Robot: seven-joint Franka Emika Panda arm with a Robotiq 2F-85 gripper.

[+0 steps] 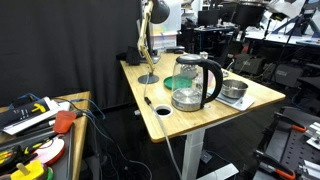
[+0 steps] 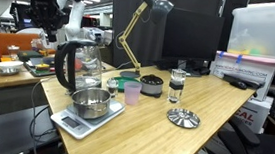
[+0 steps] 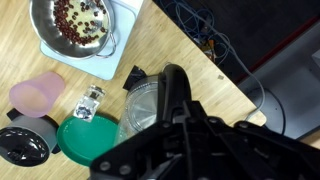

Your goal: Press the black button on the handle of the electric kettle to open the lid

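In an exterior view, your electric kettle (image 1: 193, 82) stands upright near the middle of the desk (image 1: 255, 100), its handle (image 1: 215, 80) turned toward a steel pan (image 1: 234, 90) on a white scale. A green dish (image 1: 177, 84) lies just behind the kettle, and a desk lamp (image 1: 148, 40) rises at the far side. The pincer is lost against the dark clutter here.

In an exterior view from the opposite side, you see the kettle (image 2: 75, 67) at the desk's far end with its handle (image 2: 60, 66) facing outward. The pan (image 2: 90, 103) sits just in front of it, and the arm (image 2: 51, 7) hangs above and behind the kettle. The pincer looks down, though it is small.

In the wrist view, your pincer (image 3: 195, 140) fills the lower frame as a dark mass. You cannot tell how far its jaws are parted, nor whether they hold anything. The kettle's glass body (image 3: 142, 108) lies to the left of it, beside the green dish (image 3: 85, 140), a pink cup (image 3: 38, 95) and the pan (image 3: 78, 25) of beans.
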